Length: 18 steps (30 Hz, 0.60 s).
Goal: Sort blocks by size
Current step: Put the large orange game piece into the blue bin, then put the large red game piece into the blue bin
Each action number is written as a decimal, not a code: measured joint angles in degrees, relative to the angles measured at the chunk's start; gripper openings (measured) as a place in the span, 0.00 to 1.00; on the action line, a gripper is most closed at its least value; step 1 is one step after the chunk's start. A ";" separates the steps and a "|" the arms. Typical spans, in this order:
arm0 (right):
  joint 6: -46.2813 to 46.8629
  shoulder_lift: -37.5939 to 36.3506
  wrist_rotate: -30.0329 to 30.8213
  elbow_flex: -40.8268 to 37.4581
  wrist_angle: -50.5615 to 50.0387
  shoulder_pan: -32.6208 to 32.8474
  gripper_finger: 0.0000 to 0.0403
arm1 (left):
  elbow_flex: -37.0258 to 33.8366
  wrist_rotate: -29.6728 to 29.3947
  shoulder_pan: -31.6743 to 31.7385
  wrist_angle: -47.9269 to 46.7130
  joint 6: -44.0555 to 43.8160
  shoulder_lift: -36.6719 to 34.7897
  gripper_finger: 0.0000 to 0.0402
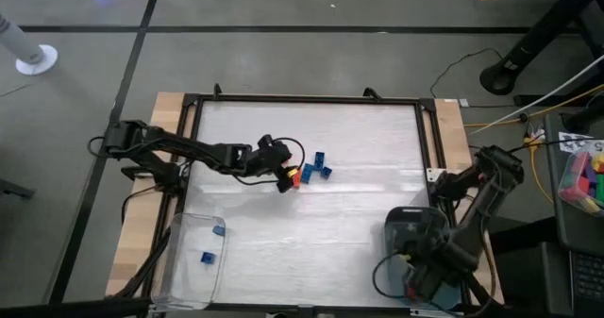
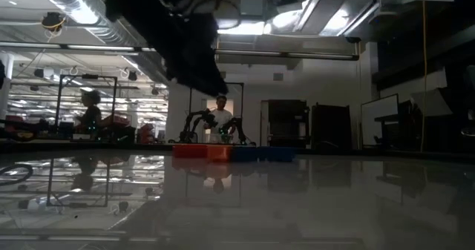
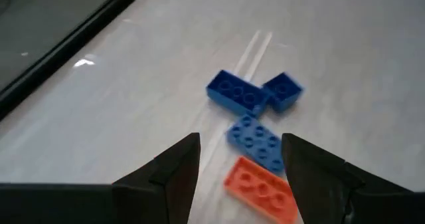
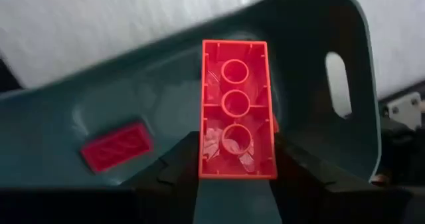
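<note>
Several blocks lie flat in a cluster at the table's middle: a red one (image 1: pixel 291 180), an orange one (image 3: pixel 259 185) and three blue ones (image 3: pixel 236 93) (image 3: pixel 284 91) (image 3: pixel 255 137). In the low view they show as a row (image 2: pixel 223 152). My left gripper (image 3: pixel 240 177) hovers open just above the cluster's near-left side, over the orange block, and touches nothing. My right gripper (image 4: pixel 238 177) is at the near right, over a dark teal bin (image 4: pixel 133 98). It is shut on a long red block (image 4: pixel 236 104). Another red block (image 4: pixel 116 147) lies in the bin. My right gripper pinches the long red block between its two fingers, on its two long sides near one end (image 4: pixel 202 161). The block lies along the fingers and reaches out past their tips over the bin. Its hollow underside with three tubes faces the wrist camera.
A clear tray (image 1: pixel 179 261) at the near left holds two small blue blocks (image 1: pixel 219 230) (image 1: pixel 207 257). A black frame (image 1: pixel 302 99) borders the table. A container of pink, green and yellow bricks (image 1: pixel 583 178) stands off the table to the right. Bare tabletop lies between tray and bin.
</note>
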 joint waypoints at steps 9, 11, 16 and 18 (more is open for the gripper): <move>5.54 0.02 -4.89 -6.75 5.95 6.12 0.47 | 0.00 0.34 5.28 -0.97 -5.01 5.14 0.49; 5.54 0.02 -5.49 -7.75 7.59 6.01 0.48 | -0.01 1.67 5.97 -1.25 -6.11 5.92 0.49; 5.54 0.02 -5.47 -8.74 8.52 5.96 0.48 | 0.00 3.66 6.54 -6.30 -7.63 5.84 0.49; 5.31 0.02 -5.47 -8.74 8.49 5.96 0.48 | -0.02 3.70 6.54 -8.27 -7.48 5.72 0.49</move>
